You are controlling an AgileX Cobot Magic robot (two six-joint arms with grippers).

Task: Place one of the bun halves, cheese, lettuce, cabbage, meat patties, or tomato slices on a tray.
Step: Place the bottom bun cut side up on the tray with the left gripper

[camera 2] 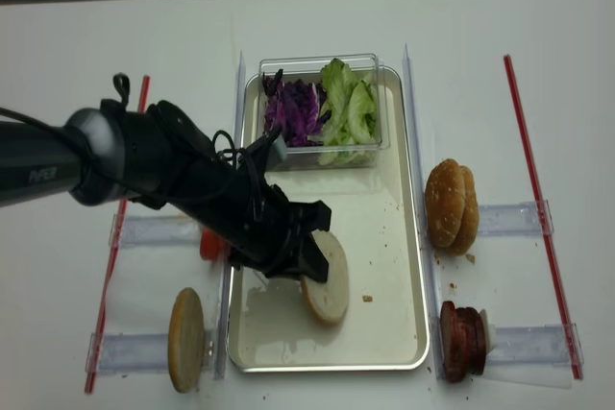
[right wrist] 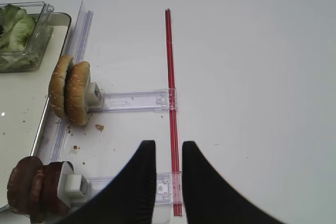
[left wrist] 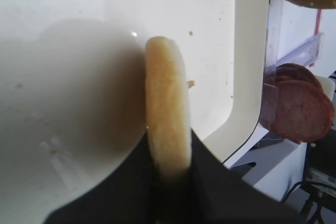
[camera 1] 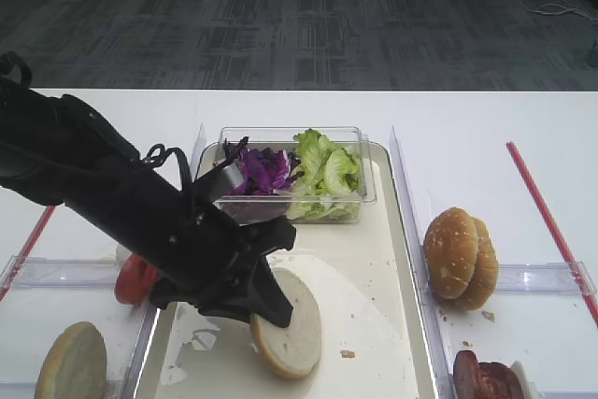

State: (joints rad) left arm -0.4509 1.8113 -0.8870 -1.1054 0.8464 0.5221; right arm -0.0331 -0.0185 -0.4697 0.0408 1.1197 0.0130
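Over tray (camera 2: 413, 237): left claw (camera 2: 306, 258) slanted down, pinching bun half (camera 2: 327, 277) on edge; right claw (right wrist: 168, 174) slightly open.

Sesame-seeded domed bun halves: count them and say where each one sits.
2. Both sesame-seeded bun halves stand on edge pressed together, right of the tray, in a clear holder. The front one partly hides the one behind it.

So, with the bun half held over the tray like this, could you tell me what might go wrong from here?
1. The left gripper pinches the bun half on edge, tilted; released like this, it may roll or land cut face down on the tray.
2. The fingers pinch the bun half from both sides, as the left wrist view shows, so the soft bread could tear or slip.
3. The arm passes close by the clear box and could nudge it.
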